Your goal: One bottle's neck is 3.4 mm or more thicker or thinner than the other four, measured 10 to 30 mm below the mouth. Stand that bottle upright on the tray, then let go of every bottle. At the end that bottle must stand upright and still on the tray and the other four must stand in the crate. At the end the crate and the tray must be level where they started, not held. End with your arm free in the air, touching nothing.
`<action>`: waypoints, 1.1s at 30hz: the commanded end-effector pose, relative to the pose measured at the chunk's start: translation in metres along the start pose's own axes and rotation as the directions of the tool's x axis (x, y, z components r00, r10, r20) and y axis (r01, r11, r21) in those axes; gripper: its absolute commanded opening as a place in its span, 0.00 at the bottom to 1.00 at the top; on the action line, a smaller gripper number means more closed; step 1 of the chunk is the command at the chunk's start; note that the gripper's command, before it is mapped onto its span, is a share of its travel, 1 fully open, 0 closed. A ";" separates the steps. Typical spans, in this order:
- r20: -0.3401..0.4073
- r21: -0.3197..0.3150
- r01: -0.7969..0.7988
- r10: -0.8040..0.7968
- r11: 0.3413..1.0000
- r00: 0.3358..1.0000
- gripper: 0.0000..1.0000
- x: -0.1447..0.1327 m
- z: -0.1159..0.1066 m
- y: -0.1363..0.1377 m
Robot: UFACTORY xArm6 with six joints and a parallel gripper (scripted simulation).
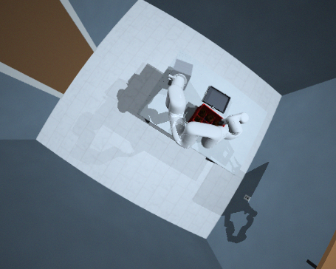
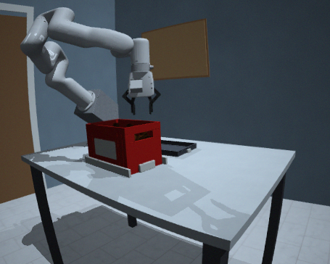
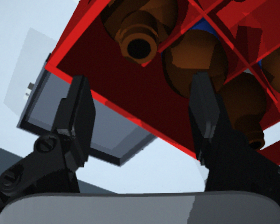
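The red crate (image 1: 196, 112) (image 2: 143, 156) (image 3: 118, 111) stands level on the table with brown bottles in its compartments. In the wrist view one bottle (image 3: 139, 48) shows its open mouth at the upper middle. Another bottle (image 3: 181, 62) is partly behind the right finger, and a third bottle (image 3: 243, 100) is right of that finger. Their neck widths cannot be compared here. The dark tray (image 1: 217, 99) (image 2: 178, 149) (image 3: 122, 134) lies flat beside the crate, with no bottle on it. My gripper (image 2: 142, 109) (image 3: 140, 91) is open and empty, pointing down above the crate.
Low grey stops (image 2: 106, 166) (image 2: 147, 166) stand on the table around the crate's base. Dividers (image 3: 236, 47) split the crate inside. The crate's rim is between the gripper and the tray. The arm covers part of the crate in the top view.
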State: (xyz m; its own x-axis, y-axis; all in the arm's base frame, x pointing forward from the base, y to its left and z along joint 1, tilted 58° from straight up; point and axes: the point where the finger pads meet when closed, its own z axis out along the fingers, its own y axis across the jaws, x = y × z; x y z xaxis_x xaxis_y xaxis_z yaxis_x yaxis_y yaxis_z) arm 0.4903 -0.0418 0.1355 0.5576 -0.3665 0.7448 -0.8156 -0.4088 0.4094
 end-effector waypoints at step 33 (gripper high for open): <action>-0.001 0.003 -0.001 0.001 1.000 1.000 0.65 0.001 0.025 -0.001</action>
State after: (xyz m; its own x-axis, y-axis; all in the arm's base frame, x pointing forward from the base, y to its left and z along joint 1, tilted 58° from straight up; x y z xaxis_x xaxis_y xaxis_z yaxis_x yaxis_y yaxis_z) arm 0.4949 -0.0637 0.1216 0.5574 -0.3666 0.7449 -0.8157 -0.4089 0.4092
